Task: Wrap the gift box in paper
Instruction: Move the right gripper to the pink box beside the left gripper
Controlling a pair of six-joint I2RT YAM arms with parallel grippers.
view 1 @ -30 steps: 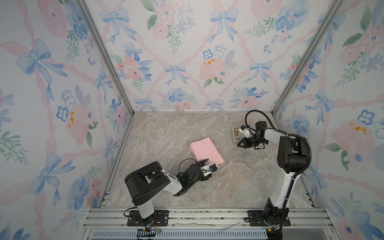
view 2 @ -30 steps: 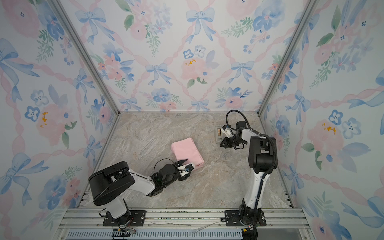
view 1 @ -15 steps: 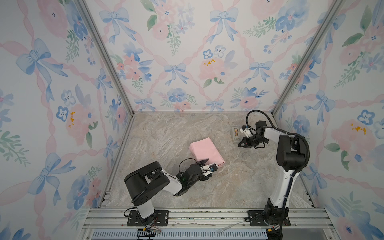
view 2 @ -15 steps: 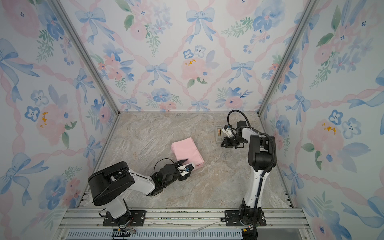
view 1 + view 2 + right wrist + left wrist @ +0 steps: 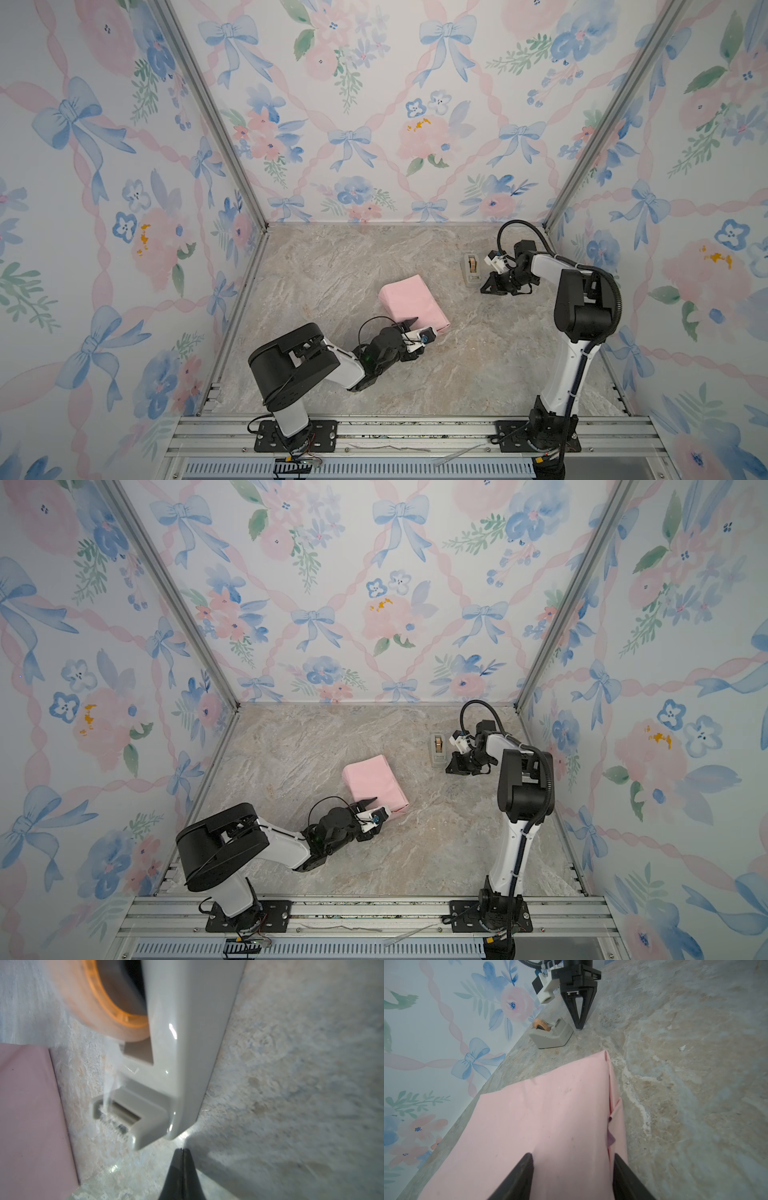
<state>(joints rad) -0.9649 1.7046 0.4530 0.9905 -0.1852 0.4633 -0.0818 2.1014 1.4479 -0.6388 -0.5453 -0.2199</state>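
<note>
Paper (image 5: 411, 303) stays folded over the box; left fingers (image 5: 571, 1176) still straddle its near end, part open. Right fingers (image 5: 181, 1153), closed and empty, have edged beside the dispenser (image 5: 471, 270), so taping looks next.

Legible text: none found in any view. Tape dispenser (image 5: 551, 1035): no brand or label made out, embossing (if any) too blurred. Pink paper (image 5: 529, 1126): unprinted. Floral wall covering (image 5: 374, 104): pattern only, no lettering or nos.
</note>
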